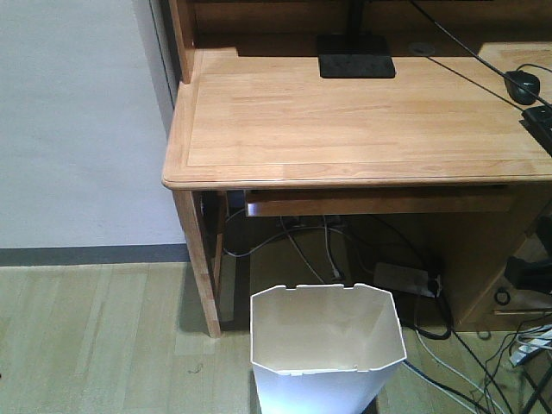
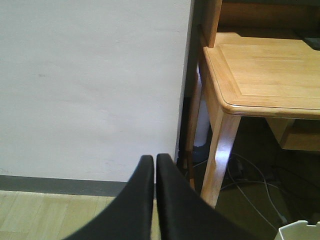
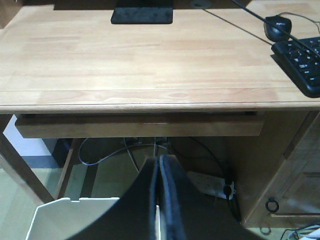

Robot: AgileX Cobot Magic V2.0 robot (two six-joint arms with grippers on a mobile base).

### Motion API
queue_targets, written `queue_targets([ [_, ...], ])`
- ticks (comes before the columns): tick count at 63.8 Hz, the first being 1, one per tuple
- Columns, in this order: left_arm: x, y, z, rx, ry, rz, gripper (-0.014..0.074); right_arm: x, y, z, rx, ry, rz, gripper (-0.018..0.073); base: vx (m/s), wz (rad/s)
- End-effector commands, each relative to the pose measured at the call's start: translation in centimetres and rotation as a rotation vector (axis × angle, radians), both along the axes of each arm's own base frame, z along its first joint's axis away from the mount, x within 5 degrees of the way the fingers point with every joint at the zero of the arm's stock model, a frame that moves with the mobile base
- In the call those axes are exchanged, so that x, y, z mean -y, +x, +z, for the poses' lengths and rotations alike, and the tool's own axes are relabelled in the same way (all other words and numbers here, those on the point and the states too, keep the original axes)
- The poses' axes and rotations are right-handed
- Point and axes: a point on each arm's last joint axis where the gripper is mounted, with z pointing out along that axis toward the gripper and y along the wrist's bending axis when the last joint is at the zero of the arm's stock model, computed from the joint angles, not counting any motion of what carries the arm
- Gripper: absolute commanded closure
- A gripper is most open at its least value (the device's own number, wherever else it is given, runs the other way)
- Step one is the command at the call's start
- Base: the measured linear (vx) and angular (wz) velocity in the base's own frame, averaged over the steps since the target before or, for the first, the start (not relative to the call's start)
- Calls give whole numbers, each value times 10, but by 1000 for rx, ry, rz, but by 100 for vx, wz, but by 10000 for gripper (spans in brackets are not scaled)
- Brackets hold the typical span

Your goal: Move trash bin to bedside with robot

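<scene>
The white trash bin point(image 1: 328, 336) stands upright on the wood floor just in front of the desk, its faceted rim open and its inside bare. A corner of the trash bin point(image 2: 300, 231) shows at the lower right of the left wrist view. My left gripper point(image 2: 154, 157) is shut on nothing and points at the wall beside the desk leg. My right gripper point(image 3: 159, 159) is shut too, held off to the right of the trash bin point(image 3: 65, 217), whose white wall shows as a sliver through the slit between the fingers. The bedside is out of view.
A light wooden desk point(image 1: 345, 121) fills the space ahead, with a black monitor base point(image 1: 355, 56), mouse point(image 3: 277, 27) and keyboard point(image 3: 302, 62) on top. Under it lie a white power strip point(image 1: 405, 278) and tangled cables. The desk leg point(image 1: 200, 259) and a white wall point(image 2: 90, 85) are to the left.
</scene>
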Motion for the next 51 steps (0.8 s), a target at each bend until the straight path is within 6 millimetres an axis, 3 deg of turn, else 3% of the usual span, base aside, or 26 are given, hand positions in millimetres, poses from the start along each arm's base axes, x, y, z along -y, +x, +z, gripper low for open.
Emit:
queue_targets([
  [1, 0, 1, 5, 77, 4, -4, 603, -1, 8, 17, 107, 4, 3, 561, 0, 0],
  [19, 0, 1, 5, 77, 4, -4, 603, -1, 9, 16, 108, 0, 5, 544, 0, 0],
  [26, 0, 1, 5, 77, 4, -4, 603, 0, 9, 16, 104, -21, 12, 494, 0, 0],
  [35, 0, 1, 5, 77, 4, -4, 603, 0, 9, 16, 103, -20, 12, 360, 0, 0],
  [51, 0, 1, 5, 77, 4, -4, 603, 0, 9, 16, 101, -20, 12, 40, 0, 0],
])
